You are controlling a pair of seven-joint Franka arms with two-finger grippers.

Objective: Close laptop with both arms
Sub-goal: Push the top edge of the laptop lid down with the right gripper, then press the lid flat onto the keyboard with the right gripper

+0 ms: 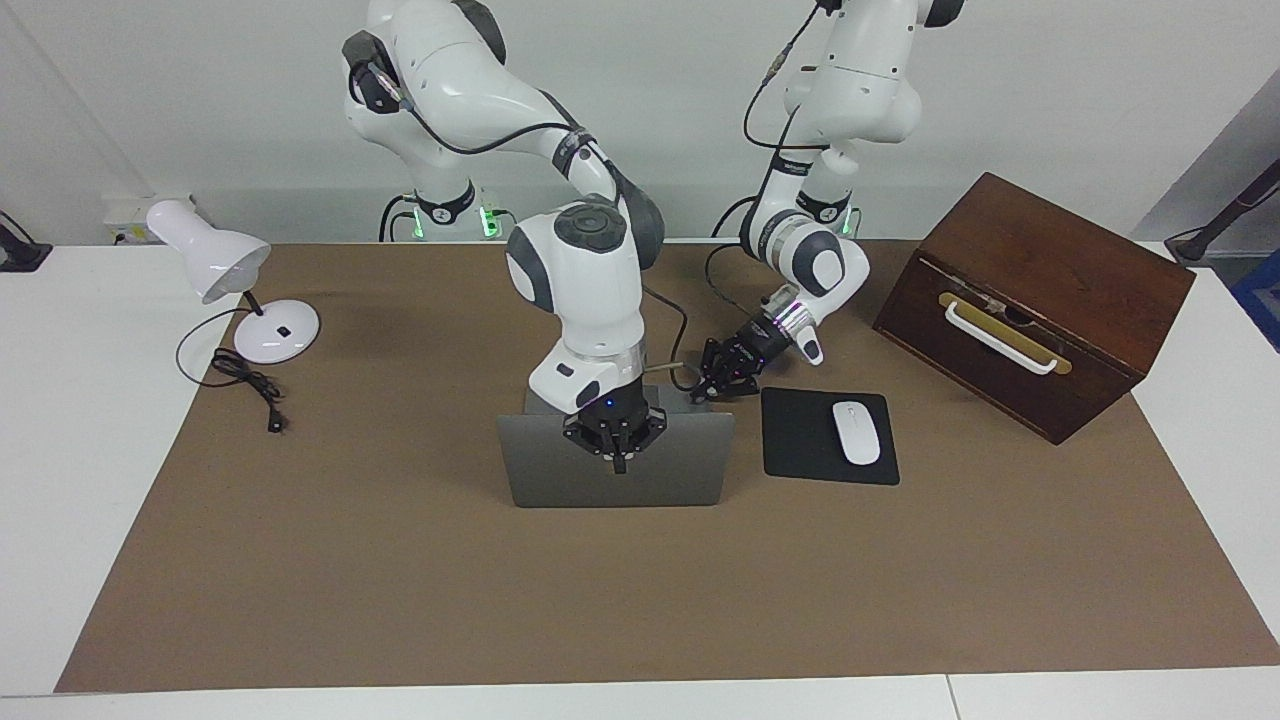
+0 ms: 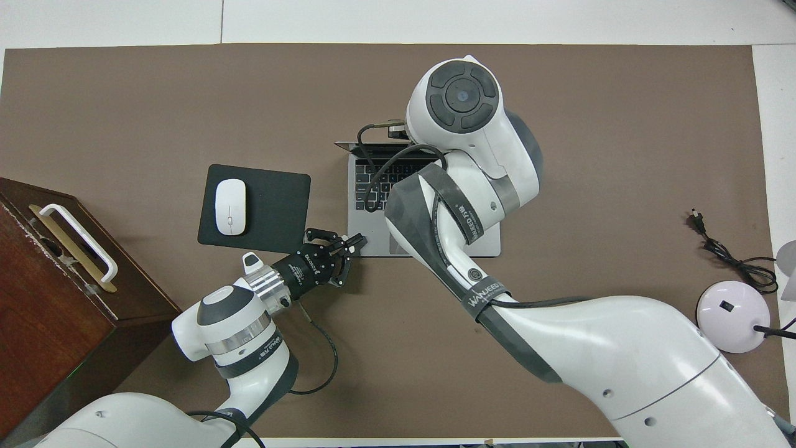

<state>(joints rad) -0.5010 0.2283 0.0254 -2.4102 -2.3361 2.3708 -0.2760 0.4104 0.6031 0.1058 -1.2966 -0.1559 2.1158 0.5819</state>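
Note:
The silver-grey laptop (image 1: 560, 475) stands open in the middle of the brown mat, its lid upright and its keyboard (image 2: 370, 186) facing the robots. My right gripper (image 1: 620, 464) is shut. It points down in front of the lid's outer face, just under the top edge. In the overhead view the right arm's wrist hides it. My left gripper (image 1: 703, 393) (image 2: 359, 239) is shut too. It lies low at the corner of the laptop's base nearest the robots, toward the left arm's end of the table.
A black mouse pad (image 1: 800, 445) with a white mouse (image 1: 857, 432) lies beside the laptop toward the left arm's end. A brown wooden box (image 1: 1030, 290) stands at that end. At the right arm's end are a white desk lamp (image 1: 235, 265) and its cable (image 1: 250, 385).

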